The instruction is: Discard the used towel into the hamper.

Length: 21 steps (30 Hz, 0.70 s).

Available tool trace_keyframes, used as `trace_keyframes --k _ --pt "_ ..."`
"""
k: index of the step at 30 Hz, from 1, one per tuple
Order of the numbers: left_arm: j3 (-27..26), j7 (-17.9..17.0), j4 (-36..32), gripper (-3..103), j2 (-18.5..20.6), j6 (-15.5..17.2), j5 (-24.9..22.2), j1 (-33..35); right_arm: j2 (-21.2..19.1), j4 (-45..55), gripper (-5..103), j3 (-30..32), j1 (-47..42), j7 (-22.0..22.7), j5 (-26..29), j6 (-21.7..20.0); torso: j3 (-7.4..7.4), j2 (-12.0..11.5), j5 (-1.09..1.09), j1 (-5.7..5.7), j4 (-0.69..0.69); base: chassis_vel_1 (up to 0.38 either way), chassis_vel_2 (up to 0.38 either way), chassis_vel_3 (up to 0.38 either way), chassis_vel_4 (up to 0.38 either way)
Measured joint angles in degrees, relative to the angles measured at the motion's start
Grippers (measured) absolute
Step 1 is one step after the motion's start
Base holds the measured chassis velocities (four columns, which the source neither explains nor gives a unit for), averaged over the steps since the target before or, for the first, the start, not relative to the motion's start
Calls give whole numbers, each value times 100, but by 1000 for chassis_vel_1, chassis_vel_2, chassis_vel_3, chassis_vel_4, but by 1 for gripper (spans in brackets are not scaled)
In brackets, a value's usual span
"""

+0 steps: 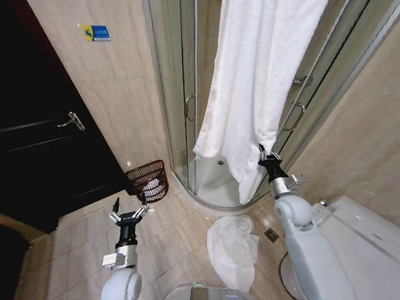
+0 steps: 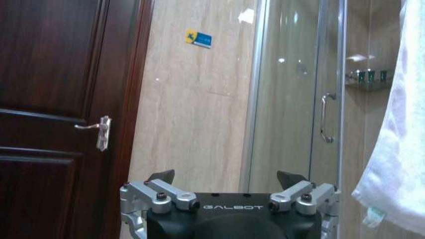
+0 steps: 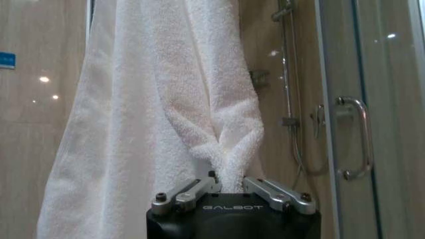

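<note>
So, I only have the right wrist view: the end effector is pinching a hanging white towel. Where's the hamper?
Observer: The hamper stands on the floor by the shower enclosure's left edge, near the left end effector.
Operator: Is the left one holding anything?
Observer: No, its fingers are spread open on nothing.
Operator: Anything else on the floor?
Observer: A second white towel lies crumpled before the shower, below the right end effector.

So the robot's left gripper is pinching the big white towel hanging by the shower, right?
Not quite. It's the right gripper that is pinching the hanging white towel, as the right wrist view shows. The left gripper is open, holding nothing, near the hamper.
</note>
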Motion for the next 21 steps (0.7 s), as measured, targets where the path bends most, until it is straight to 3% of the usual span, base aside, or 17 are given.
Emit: trace_keyframes --k 21 --pt "-22 -19 -165 100 72 -137 -9 145 530 -26 5 173 -759 -111 -384 428 0 0 0 0 0 0 0 0 0"
